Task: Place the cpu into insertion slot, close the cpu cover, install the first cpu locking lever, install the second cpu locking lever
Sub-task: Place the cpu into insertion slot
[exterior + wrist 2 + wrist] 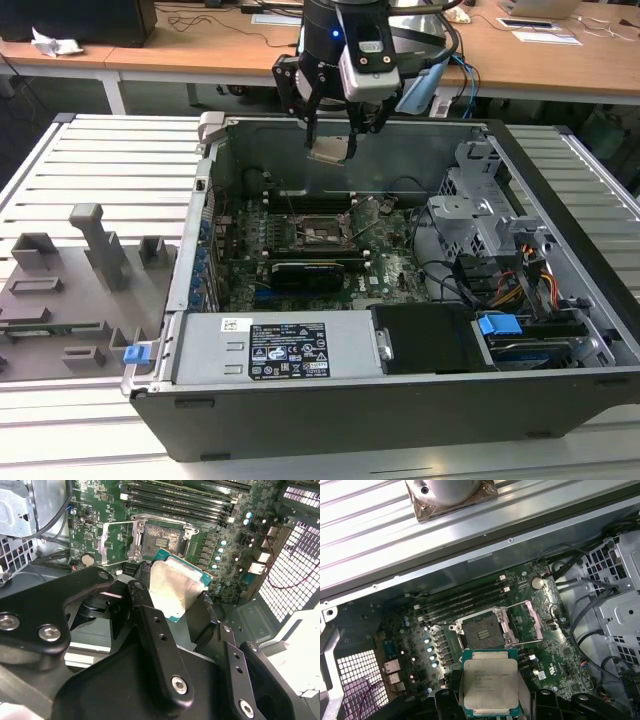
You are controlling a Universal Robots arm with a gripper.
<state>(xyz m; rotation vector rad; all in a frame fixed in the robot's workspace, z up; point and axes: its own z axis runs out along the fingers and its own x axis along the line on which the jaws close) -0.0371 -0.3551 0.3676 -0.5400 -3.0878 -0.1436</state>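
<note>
Computer case (350,425), lying open on its side, is the biggest thing in the exterior view. The insertion slot (481,632) sits on the green motherboard (392,262) that lines its floor. The gripper (332,140) hangs well above the slot, up near the case's upper rim. Its black fingers (145,610) are drawn in against two opposite edges of the cpu (177,587) and clamp the chip between them. Long black memory slots (465,600) run in a row just beside the slot, along one of its sides. The cpu cover (103,542), a thin metal frame with a square window, is swung open off another side of the slot and stands clear of it. The slot lies uncovered, and its dark contact field shows inside the metal rim in both wrist views. The cpu is in the air over the slot, apart from it and touching only the fingers. Its silver-grey metal face and green edge show in both wrist views, and in the exterior view it appears slightly tilted.
</note>
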